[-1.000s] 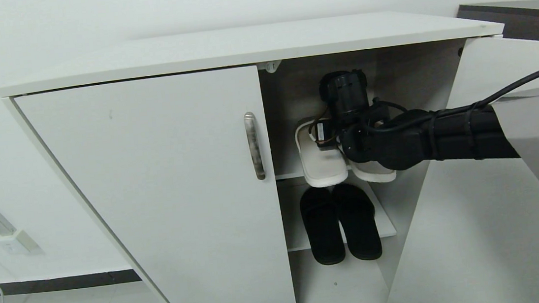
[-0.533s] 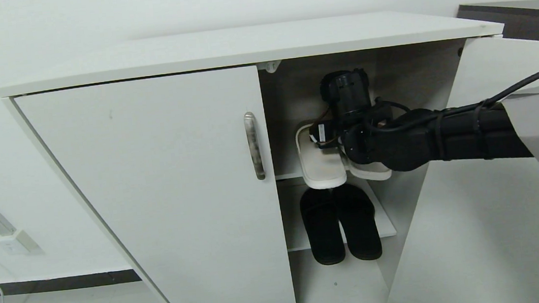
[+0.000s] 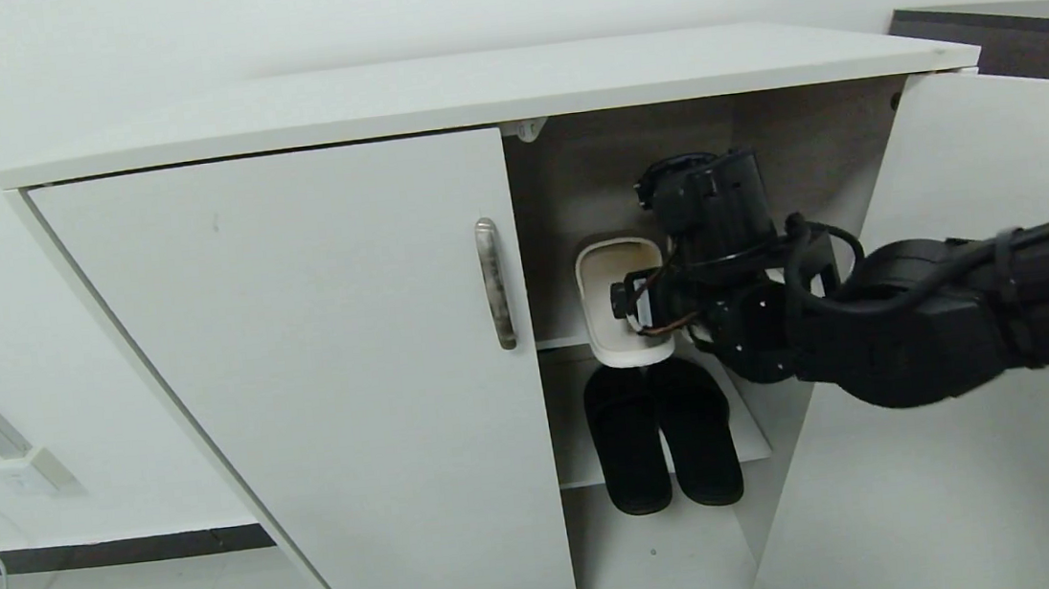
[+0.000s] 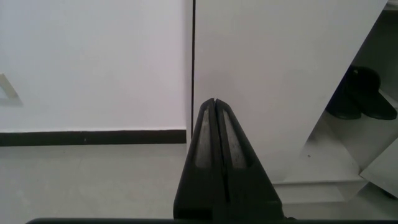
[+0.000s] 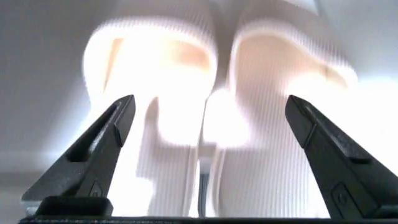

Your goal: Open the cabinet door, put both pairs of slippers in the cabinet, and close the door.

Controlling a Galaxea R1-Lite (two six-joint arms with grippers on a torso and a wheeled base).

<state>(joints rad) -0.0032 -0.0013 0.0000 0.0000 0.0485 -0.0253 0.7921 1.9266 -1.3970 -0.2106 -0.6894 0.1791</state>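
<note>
While white slippers (image 3: 616, 300) are set on the upper shelf (image 3: 556, 341), right tool (image 5: 210, 102) is spread wide, left tool (image 4: 214, 107) pressed closed.

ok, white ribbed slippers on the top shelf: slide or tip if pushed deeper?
Probably slide: the white ribbed slippers lie flat, soles down. Thick moulded soles look light and squashy. Heels seem to overhang the upper shelf, so pulling could tip them.
</note>
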